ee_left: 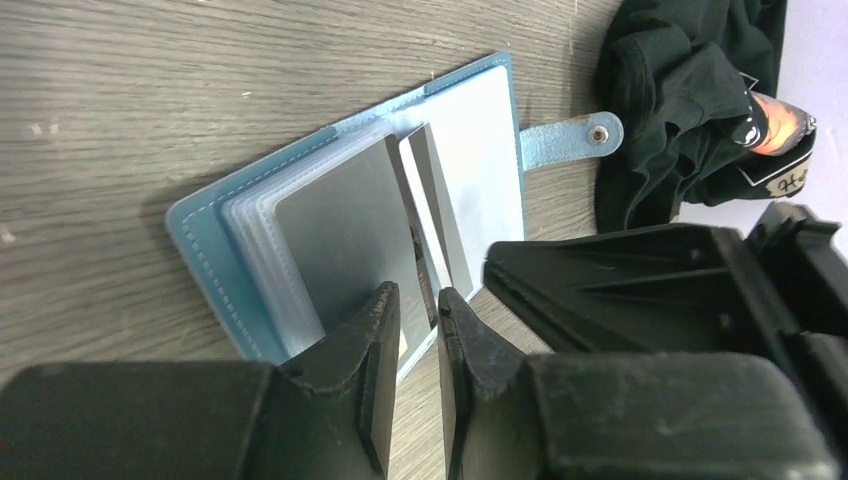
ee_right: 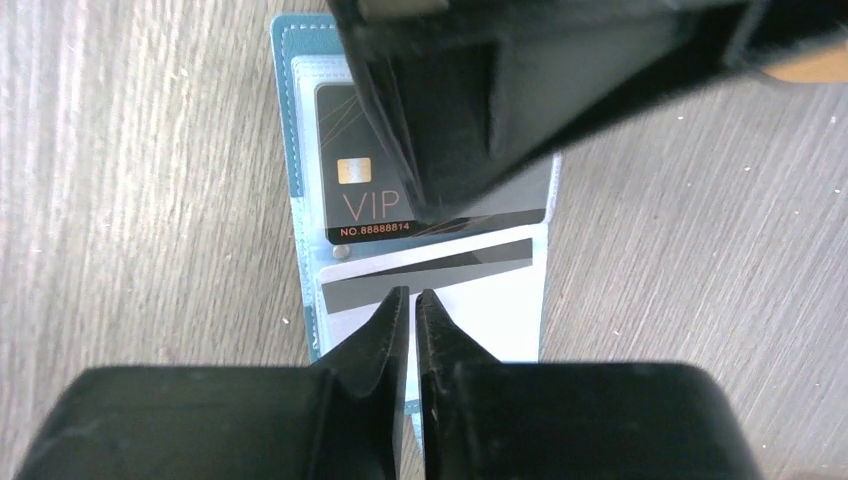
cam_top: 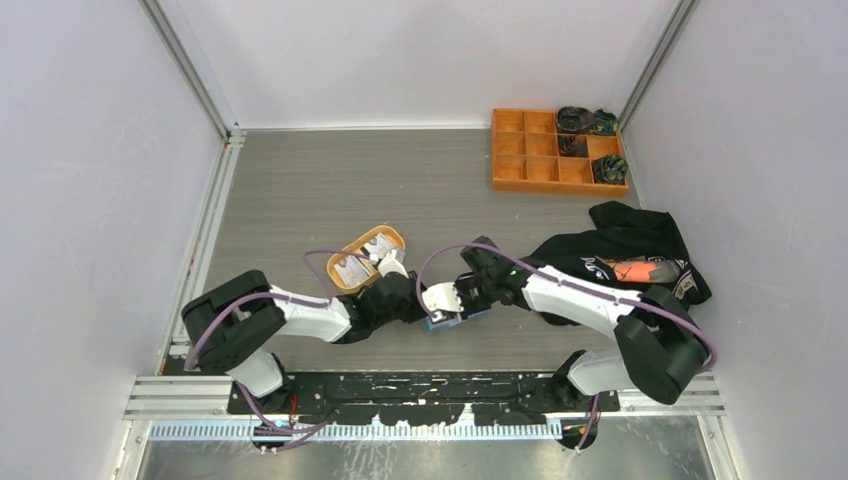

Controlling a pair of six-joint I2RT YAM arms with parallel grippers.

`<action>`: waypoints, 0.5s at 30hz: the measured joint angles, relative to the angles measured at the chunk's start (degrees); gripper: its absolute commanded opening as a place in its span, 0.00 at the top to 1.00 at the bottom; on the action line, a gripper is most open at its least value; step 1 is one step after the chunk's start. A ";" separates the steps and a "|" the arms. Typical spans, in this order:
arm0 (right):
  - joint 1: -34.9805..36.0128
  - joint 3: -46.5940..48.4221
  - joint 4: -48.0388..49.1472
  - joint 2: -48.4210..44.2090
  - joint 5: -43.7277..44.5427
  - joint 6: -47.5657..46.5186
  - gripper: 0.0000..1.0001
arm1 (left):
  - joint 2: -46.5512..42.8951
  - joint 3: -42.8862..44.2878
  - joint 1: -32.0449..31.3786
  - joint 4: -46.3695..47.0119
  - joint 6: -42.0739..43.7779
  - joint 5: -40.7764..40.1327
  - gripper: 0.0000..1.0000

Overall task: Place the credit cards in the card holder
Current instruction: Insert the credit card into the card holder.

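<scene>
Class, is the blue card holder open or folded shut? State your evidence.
Open. The card holder lies spread on the table, snap tab unfastened, clear pockets exposed, a black VIP card showing inside.

looks like a robotics lab cell: white panel walls (boxed in on three sides), aluminium frame rail, grey woodgrain tabletop.

Left tool and right tool meet tip to tip, jaws pinched close.

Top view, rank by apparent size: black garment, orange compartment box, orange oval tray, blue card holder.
1. black garment
2. orange compartment box
3. orange oval tray
4. card holder, though mostly covered, so its rank is unsure
</scene>
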 measured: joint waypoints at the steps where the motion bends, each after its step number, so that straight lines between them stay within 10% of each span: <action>1: -0.68 0.28 -0.74 -0.52 -1.36 0.35 0.85 | -1.01 -0.09 0.00 -1.27 0.63 -0.17 0.79; 15: -4.57 5.84 -1.36 3.30 -10.19 13.05 0.86 | -11.34 -1.81 0.00 -8.20 13.51 -0.24 0.91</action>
